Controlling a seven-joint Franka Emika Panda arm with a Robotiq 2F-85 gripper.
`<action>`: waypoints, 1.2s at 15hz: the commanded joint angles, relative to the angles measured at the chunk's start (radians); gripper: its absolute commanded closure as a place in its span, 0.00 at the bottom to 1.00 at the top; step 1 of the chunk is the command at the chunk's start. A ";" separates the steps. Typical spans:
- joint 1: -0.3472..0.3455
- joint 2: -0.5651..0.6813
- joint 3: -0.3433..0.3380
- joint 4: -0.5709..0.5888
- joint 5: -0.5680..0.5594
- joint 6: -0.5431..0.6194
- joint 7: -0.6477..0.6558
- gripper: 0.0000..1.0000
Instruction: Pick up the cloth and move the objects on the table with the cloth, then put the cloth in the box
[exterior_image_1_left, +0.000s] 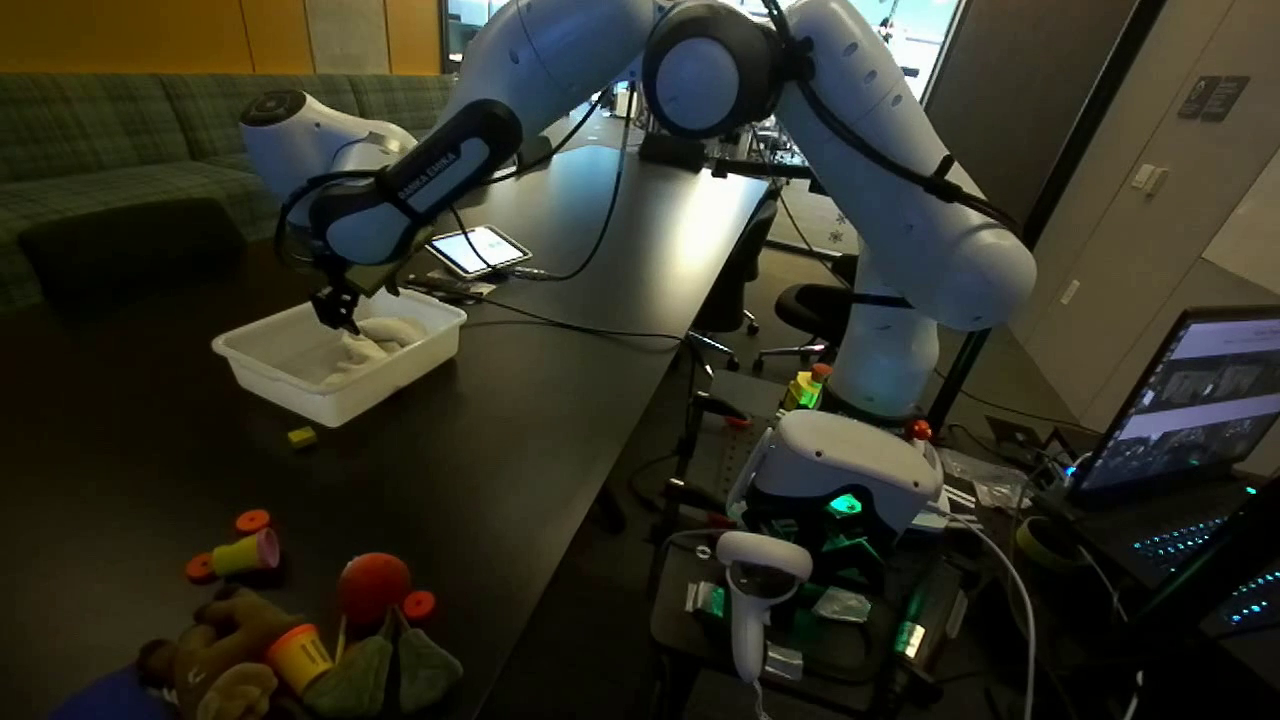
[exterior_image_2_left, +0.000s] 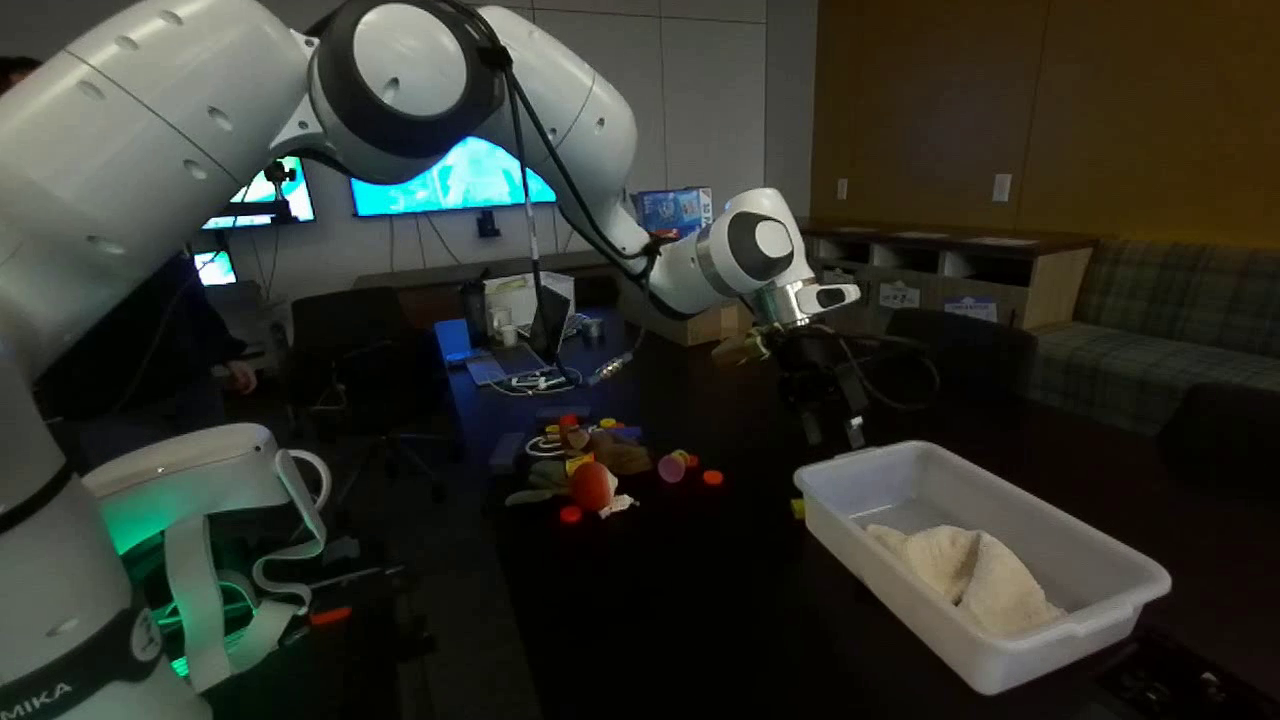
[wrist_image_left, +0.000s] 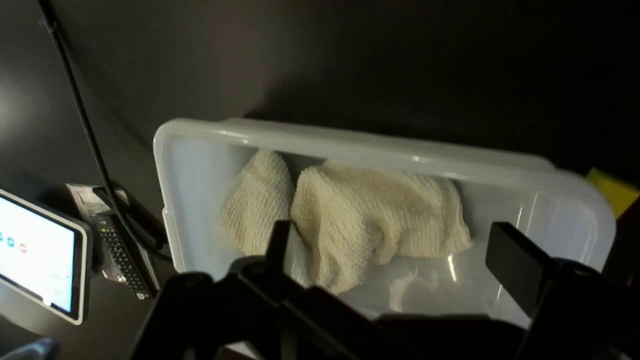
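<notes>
The cream cloth (exterior_image_1_left: 385, 335) lies crumpled inside the white box (exterior_image_1_left: 400, 385). The cloth (exterior_image_2_left: 975, 580) and box (exterior_image_2_left: 900, 595) also show in an exterior view. In the wrist view the cloth (wrist_image_left: 380, 215) rests on the box floor, near the long rim (wrist_image_left: 350, 142). My gripper (wrist_image_left: 392, 232) is open, its fingers wide apart with nothing held between them. It is above the box in an exterior view (exterior_image_1_left: 338, 312) and by the box's far end in an exterior view (exterior_image_2_left: 835, 430). A yellow block (exterior_image_1_left: 301, 437) sits on the table beside the box.
A pink-and-yellow cup (exterior_image_1_left: 245, 552), orange lids (exterior_image_1_left: 252, 520), a red ball (exterior_image_1_left: 374, 585), a brown plush toy (exterior_image_1_left: 225, 640) and a yellow tub (exterior_image_1_left: 300, 658) are grouped on the table. A tablet (wrist_image_left: 40, 255), remote (wrist_image_left: 122, 255) and black cable (wrist_image_left: 80, 102) are near the box.
</notes>
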 joint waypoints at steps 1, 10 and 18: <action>-0.004 -0.181 0.044 -0.245 0.015 -0.038 -0.090 0.00; -0.031 -0.558 0.146 -0.720 0.015 -0.127 -0.147 0.00; -0.105 -0.778 0.201 -0.964 0.002 -0.110 -0.190 0.00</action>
